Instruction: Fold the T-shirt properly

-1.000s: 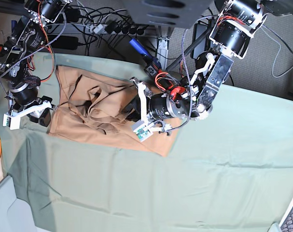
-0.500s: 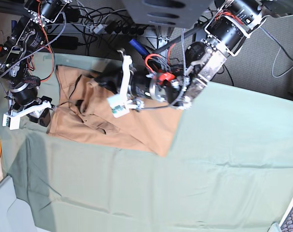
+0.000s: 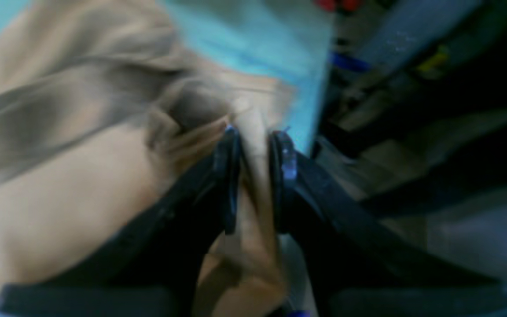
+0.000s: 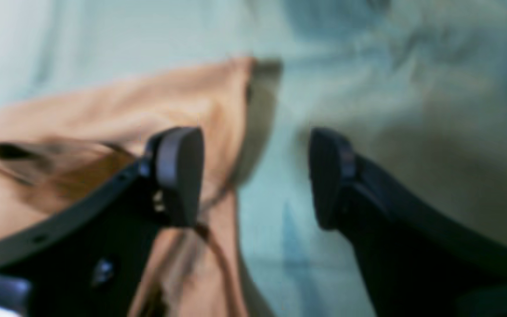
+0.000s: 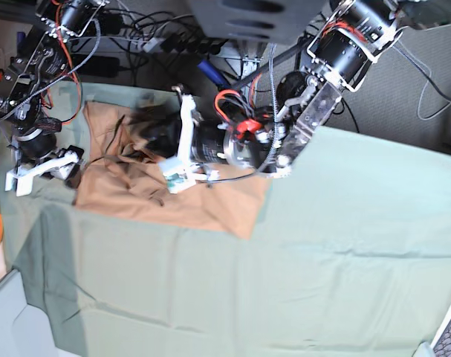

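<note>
Our left gripper (image 3: 253, 136) pinches a fold of the T-shirt (image 3: 73, 185) between its jaws. Our right gripper (image 4: 255, 176) is spread wide, the shirt's edge under one fingertip (image 4: 178, 174), green tablecloth (image 4: 368, 88) beyond.

No readable text, label, brand, number or sign in any of the views.

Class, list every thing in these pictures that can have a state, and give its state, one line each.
T-shirt: rumpled, partly folded, one fold pinched and lifted.
Left gripper: closed on a fold of the T-shirt.
Right gripper: open, holding nothing, at the T-shirt's edge.
Green tablecloth: spread out, lightly creased.
</note>
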